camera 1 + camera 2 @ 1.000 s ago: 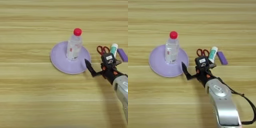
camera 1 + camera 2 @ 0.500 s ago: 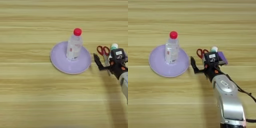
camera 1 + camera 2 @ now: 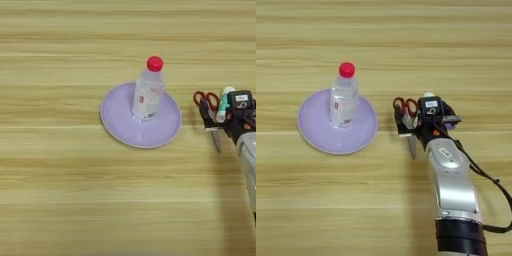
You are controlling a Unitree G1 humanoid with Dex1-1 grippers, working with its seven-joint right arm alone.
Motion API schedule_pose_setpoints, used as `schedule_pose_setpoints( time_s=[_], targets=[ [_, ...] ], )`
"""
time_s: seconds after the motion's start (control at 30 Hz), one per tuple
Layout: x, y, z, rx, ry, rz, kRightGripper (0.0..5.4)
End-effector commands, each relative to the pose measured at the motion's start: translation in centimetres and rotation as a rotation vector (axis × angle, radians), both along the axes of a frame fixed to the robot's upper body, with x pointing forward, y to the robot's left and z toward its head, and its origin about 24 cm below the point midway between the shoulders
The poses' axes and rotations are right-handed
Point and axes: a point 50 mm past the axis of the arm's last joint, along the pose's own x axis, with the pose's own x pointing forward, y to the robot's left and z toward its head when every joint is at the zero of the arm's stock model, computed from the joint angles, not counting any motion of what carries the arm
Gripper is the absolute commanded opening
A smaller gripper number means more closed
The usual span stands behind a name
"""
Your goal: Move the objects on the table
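**Gripper over the scissors, right of the plate**

I have the right gripper (image 3: 415, 119) sitting over the cluster of small things to the right of the round lavender plate (image 3: 316, 137). The clear plastic bottle (image 3: 344, 101) stands upright on that plate, red cap up, well apart from my arm. The red-handled scissors (image 3: 405, 107) lie just beside the plate's right rim, handles away from me and the blade (image 3: 412, 146) pointing toward me, poking out below the gripper. One black finger (image 3: 399, 119) shows on the scissors' left side; the other I cannot pick out against the gripper body — but the fingers are spread, not pinching anything.

My guess is the scissors are the thing to pick up. To do it well I would come down straight and centre the fingers across the handles or the pivot rather than the thin blade, which I judge would twist or slide on the tabletop (image 3: 60, 200). I would also keep clear of the plate, since a nudge could topple the bottle.

The white-and-green glue stick (image 3: 223, 102) is only partly covered by the gripper. Of the small dark purple block (image 3: 450, 125) I see just a sliver behind the wrist.
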Motion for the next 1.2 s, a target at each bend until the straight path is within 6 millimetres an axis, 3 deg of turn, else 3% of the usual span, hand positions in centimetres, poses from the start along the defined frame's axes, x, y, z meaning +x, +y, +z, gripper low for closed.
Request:
schedule_pose_setpoints(
  time_s=[0.03,0.7,1.2],
  targets=[
    [1.7,-0.6,3.1,-0.065,-0.144,-0.009,5.38],
    [3.3,-1.5,0.4,0.010,-0.087,-0.092,5.38],
    [3.7,-1.9,-0.5,0.077,-0.059,-0.101,5.23]
  ],
)
